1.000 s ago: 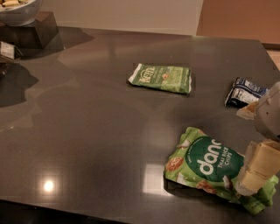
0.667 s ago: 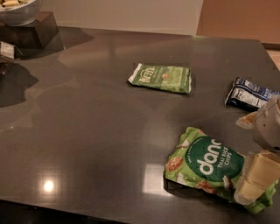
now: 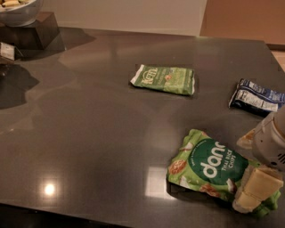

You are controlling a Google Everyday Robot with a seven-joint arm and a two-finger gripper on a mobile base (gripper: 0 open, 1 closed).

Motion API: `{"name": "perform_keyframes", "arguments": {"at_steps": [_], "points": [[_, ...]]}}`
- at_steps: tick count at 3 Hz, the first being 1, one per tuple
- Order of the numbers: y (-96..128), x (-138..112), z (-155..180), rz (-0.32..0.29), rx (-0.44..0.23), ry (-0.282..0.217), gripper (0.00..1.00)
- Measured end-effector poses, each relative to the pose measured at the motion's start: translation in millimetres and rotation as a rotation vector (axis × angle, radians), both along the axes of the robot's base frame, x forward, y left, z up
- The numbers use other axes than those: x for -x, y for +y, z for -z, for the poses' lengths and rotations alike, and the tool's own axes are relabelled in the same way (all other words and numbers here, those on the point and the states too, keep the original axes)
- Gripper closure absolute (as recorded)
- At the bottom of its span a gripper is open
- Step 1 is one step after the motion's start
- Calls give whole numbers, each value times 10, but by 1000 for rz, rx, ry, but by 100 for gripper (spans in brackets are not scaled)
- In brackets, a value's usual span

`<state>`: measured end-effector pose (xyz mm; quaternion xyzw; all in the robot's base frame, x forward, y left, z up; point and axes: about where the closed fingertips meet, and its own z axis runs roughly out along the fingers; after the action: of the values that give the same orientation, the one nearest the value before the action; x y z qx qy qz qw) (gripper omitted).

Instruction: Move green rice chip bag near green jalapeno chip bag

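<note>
The pincer sits at the lower right corner of the camera view, low over the dark surface. Its pale cream end lies on the right end of the green rice chip bag, covering that corner of it. The pincer is wide apart, not clamped on the bag; whether it is closing, I cannot tell. Above it, the white rounded part of the arm comes in from the right edge and slopes down and to the left toward the bag. Most of the arm is cut off by the edge of the view.

The green rice chip bag is bright green and puffy. It lies flat on the surface near the front edge, right of the middle, and its white lettering runs at a slant.

The green jalapeno chip bag is flatter and darker. It lies further back, near the middle of the surface, well apart from the rice chip bag.

A dark blue-and-white bag rests near the right edge, further back than the arm.

In the far left corner, a pale bowl stands on a dark block.
</note>
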<state>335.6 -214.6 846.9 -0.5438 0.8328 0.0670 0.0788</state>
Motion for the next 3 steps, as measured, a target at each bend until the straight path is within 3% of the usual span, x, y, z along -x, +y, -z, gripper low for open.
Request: {"name": "perform_keyframes", "arguments": {"at_steps": [2,3], "points": [[33,11,-3,34,25,23,61],[80,-161,-200,50,38,-1,85]]}}
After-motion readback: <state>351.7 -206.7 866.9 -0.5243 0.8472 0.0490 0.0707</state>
